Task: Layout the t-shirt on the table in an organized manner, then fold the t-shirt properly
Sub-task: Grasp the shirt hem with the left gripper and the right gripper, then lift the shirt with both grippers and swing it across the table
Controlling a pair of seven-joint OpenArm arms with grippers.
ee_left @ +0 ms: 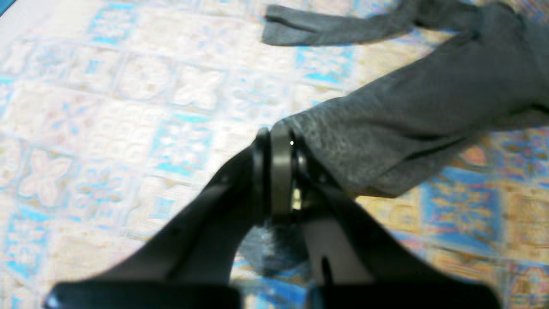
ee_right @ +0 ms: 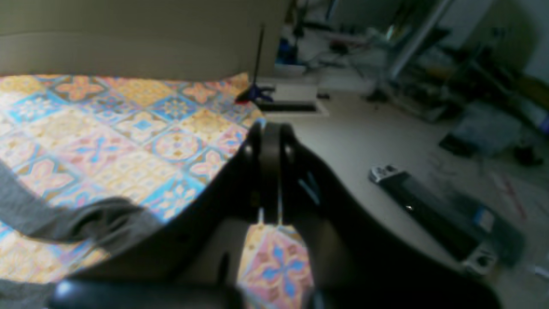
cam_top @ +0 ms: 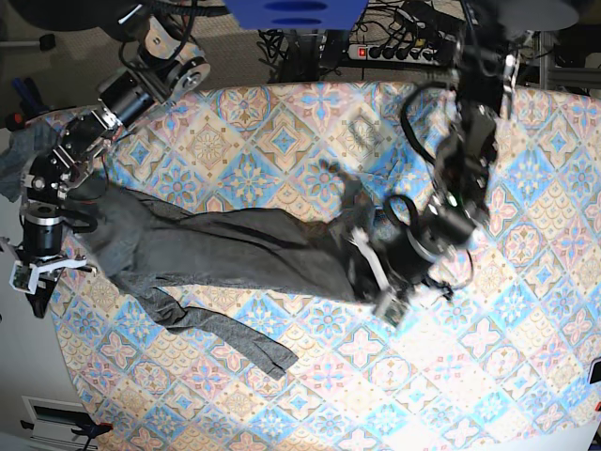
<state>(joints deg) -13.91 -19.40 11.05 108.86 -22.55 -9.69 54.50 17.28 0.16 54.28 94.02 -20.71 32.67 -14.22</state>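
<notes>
Stretching across the table point(cam_top: 310, 113) from left to centre in the base view, the t-shirt point(cam_top: 225, 254) lies as a long, rumpled dark grey band on the pastel tiled cloth. At its near side a narrow sleeve-like strip trails off and ends in a twisted tip, well toward the near edge of the table.

Nearest in the left wrist view, the left gripper point(ee_left: 279, 141) has its jaws pressed together on an end of the grey fabric, which runs away from the fingertips up and to the right as a thick folded roll. Beyond it in that view a thinner flat strip of the same shirt lies apart on the cloth. In the base view this gripper point(cam_top: 387, 303) sits at the right end of the band, near the middle of the table, with the cloth bunched around it.

The right gripper point(ee_right: 269, 128) is clenched with its jaws meeting; in its own view nothing shows between the fingertips, and it hangs at the table's edge with grey fabric draped low at the left of the frame. In the base view it point(cam_top: 36, 282) is at the far left end of the shirt, at the table's left rim.

Farther off, beyond the table, lie a pale floor and blurred clutter.
</notes>
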